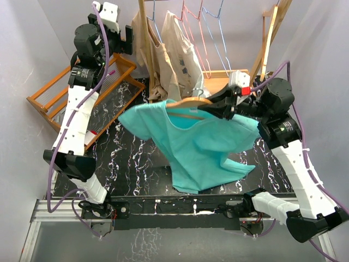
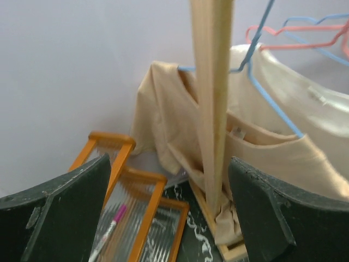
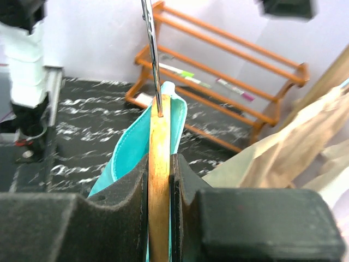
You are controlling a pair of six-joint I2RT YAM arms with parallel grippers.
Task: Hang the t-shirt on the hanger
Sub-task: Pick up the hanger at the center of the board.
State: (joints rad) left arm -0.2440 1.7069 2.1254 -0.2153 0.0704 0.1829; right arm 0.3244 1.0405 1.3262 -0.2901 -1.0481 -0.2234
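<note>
The right gripper (image 3: pixel 159 158) squeezes the wooden hanger (image 1: pixel 188 102) between its jaws. The teal t-shirt (image 1: pixel 202 147) hangs from it over the black worktop (image 1: pixel 131 164). The left gripper (image 1: pixel 130 39) is high up, jaws wide, holding nothing.

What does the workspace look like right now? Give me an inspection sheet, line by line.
Surface: black, white-veined table.
Job's things: teal t-shirt draped on the wooden hanger, held up in the air; hem sagging toward the table.
Clutter: orange rack holding pens; beige shirts hanging at the rear.
Grippers: right gripper shut on the hanger; left gripper open, empty, raised by a wooden post.
Cables: purple cables along both arms, clear of the shirt.
Surroundings: pale walls; empty pink and blue hangers at the rear.
</note>
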